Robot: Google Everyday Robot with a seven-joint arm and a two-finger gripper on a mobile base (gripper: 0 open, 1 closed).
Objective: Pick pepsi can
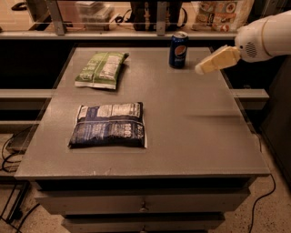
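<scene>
The pepsi can (178, 50) stands upright at the far edge of the grey table (191, 132), right of centre. It is dark blue with a round logo and a silver top. My gripper (201, 69) comes in from the right on a white arm (266, 37), its pale fingertips just right of the can and slightly nearer to me, apart from it and above the table. Nothing is held.
A flat dark blue snack bag (110, 124) lies at the table's left middle. A green snack bag (101, 69) lies at the far left. A railing and shelves with goods (218, 12) run behind the table. Drawers sit under the front edge.
</scene>
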